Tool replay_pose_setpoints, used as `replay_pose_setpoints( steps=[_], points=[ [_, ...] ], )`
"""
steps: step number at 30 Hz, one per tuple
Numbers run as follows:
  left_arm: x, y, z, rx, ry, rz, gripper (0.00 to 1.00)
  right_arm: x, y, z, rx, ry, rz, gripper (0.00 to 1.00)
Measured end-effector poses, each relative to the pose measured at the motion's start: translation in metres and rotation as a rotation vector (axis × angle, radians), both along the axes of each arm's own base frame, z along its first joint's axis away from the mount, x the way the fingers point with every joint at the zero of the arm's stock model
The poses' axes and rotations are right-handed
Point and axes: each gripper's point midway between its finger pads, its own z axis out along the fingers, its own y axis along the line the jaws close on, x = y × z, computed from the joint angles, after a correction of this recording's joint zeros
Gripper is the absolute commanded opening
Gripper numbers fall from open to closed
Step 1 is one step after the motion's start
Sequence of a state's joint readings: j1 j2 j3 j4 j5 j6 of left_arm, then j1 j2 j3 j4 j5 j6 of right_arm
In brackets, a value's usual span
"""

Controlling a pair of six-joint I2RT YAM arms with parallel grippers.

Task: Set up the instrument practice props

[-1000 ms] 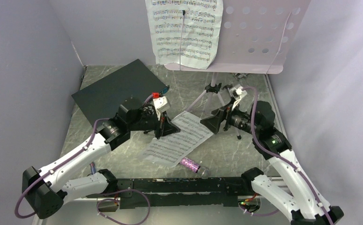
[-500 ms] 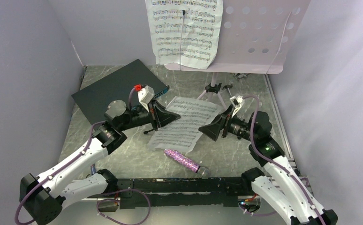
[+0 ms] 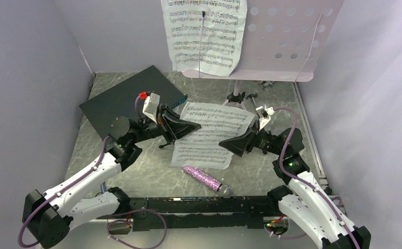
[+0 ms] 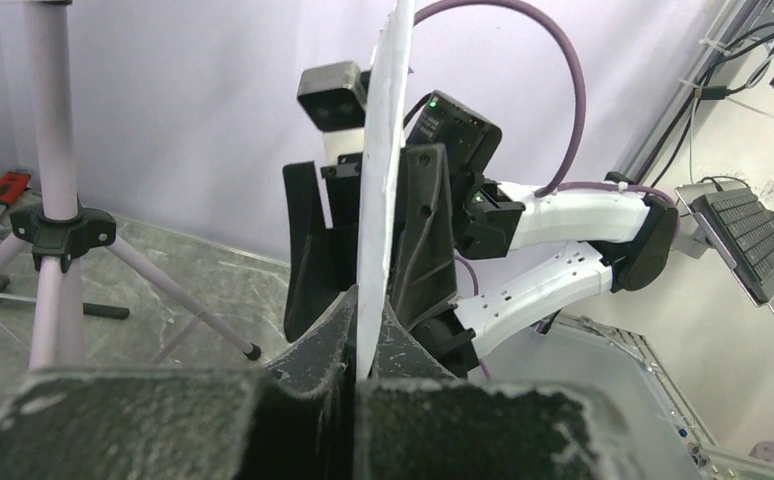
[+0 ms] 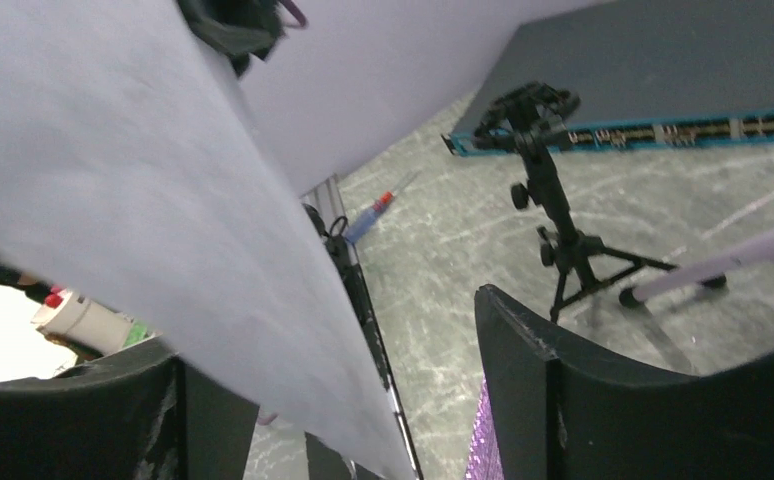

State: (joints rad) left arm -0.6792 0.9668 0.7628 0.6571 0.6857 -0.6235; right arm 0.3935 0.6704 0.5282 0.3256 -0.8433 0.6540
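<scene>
The pale-lilac music stand (image 3: 284, 39) stands at the back with one sheet-music page (image 3: 204, 33) on its left half. My left gripper (image 3: 187, 126) is shut on the left edge of the second page (image 3: 209, 136) and holds it up off the table; the left wrist view shows this page (image 4: 383, 150) edge-on between the shut fingers. My right gripper (image 3: 231, 144) is open around the page's right side, which crosses its wrist view (image 5: 153, 190). The purple glitter microphone (image 3: 205, 178) lies near the front. The black tripod mic stand (image 5: 546, 195) stands by the dark box.
A dark flat box with a teal edge (image 3: 129, 98) lies at the back left. The music stand's pale-lilac tripod (image 4: 53, 215) spreads its legs behind the page. A red tool (image 4: 1, 188) lies beyond it. Lilac walls close in both sides.
My left gripper has lifted the second page off the table and swung it up and back. My right gripper has stayed near the same place. The microphone is now fully uncovered.
</scene>
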Motion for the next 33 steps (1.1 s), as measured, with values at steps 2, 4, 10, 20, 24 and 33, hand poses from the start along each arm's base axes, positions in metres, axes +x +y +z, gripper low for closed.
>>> replay_pose_setpoints(
  steps=[2, 4, 10, 20, 24, 33],
  points=[
    [0.001, -0.002, -0.003, -0.002, 0.007, -0.007, 0.03, -0.002, 0.001, 0.008, 0.024, -0.023, 0.011, 0.45],
    [0.003, -0.004, -0.008, 0.002, 0.020, -0.013, 0.03, -0.004, 0.002, 0.012, 0.035, -0.027, 0.031, 0.26],
    [0.006, -0.006, -0.020, 0.022, 0.045, -0.011, 0.24, -0.001, 0.005, 0.018, 0.022, -0.011, 0.054, 0.00],
    [0.009, -0.005, -0.048, 0.185, 0.069, 0.016, 0.59, -0.004, 0.004, 0.037, -0.044, -0.074, 0.066, 0.00],
    [0.005, -0.002, -0.052, 0.261, 0.047, 0.003, 0.60, -0.005, 0.005, 0.035, -0.076, -0.072, 0.092, 0.00],
    [-0.006, -0.006, -0.082, 0.363, 0.097, -0.094, 0.48, -0.009, 0.008, 0.030, -0.094, -0.051, 0.148, 0.00]
  ],
)
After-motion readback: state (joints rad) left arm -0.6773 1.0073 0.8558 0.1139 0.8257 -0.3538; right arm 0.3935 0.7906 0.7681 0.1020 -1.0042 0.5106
